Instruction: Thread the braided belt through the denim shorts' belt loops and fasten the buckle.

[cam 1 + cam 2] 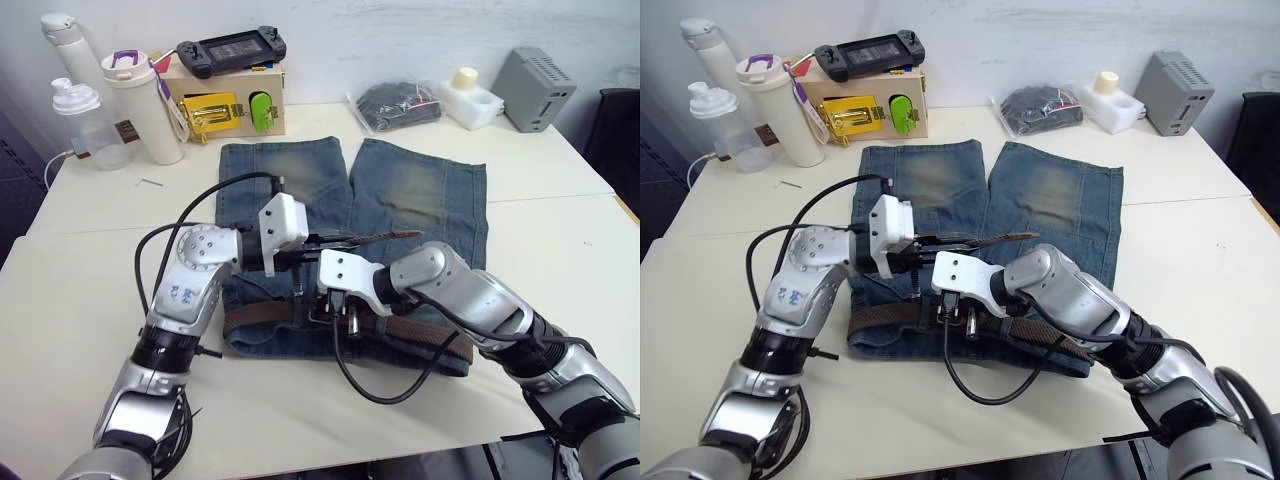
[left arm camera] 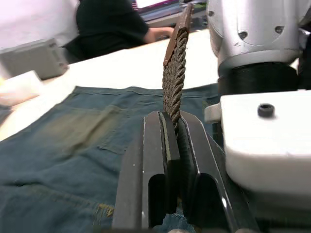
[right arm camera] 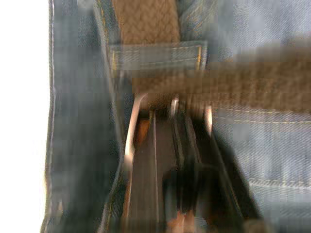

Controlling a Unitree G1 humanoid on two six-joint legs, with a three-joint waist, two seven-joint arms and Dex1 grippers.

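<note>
The denim shorts (image 1: 420,190) lie flat on the table, with the waistband on the near side. The braided belt (image 1: 262,312) runs along the waistband and passes under a belt loop (image 3: 155,51). My left gripper (image 1: 322,241) is shut on the belt's free end (image 2: 174,73), which is lifted above the shorts with its tip (image 1: 400,234) pointing right. My right gripper (image 1: 326,312) points down at the middle of the waistband. Its fingers (image 3: 163,160) are together at the silver buckle (image 1: 351,322), which looks blurred in the right wrist view.
Along the table's far edge stand bottles (image 1: 142,100), a wooden box (image 1: 230,105) with a game controller (image 1: 232,48) on top, a black bundle in plastic (image 1: 395,105), a white block (image 1: 470,98) and a grey box (image 1: 535,88). A person (image 2: 112,24) sits beyond the table.
</note>
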